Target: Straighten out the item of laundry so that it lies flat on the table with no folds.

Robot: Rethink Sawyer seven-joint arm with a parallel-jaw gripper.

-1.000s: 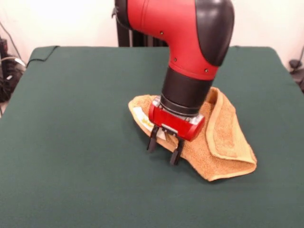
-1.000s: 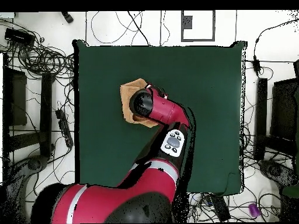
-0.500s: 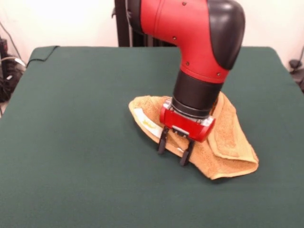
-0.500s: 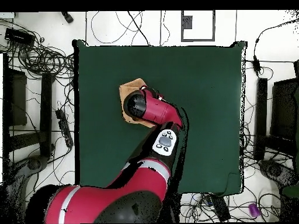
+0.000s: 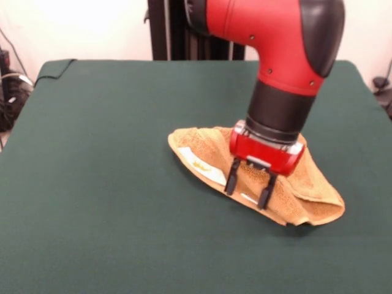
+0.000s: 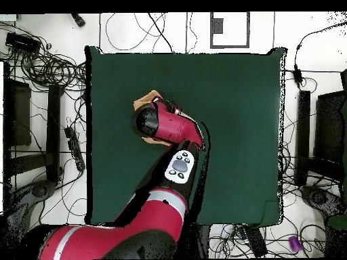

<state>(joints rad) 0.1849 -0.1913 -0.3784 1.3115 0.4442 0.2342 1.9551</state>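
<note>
The item of laundry (image 5: 199, 146) is an orange-tan towel, folded over on itself and rumpled, in the middle of the green table (image 5: 92, 159). A white label (image 5: 209, 172) shows by its near edge. My gripper (image 5: 247, 197) points down at a slant at that near edge, open, with both fingertips (image 5: 230, 188) on or just at the cloth and nothing held between them. In the overhead view the arm covers the gripper and most of the towel (image 6: 142, 103), so only a tan corner shows on the table (image 6: 237, 122).
The table cloth is folded over at one far corner (image 5: 55, 66). Cables (image 6: 47, 68) and dark equipment (image 6: 318, 135) lie on the floor around the table. A black post (image 5: 164, 30) stands behind the table's far edge.
The gripper has slid to the right in the front view along the towel's near edge. The towel has been drawn rightward with it and its folded right side lies lower and longer.
</note>
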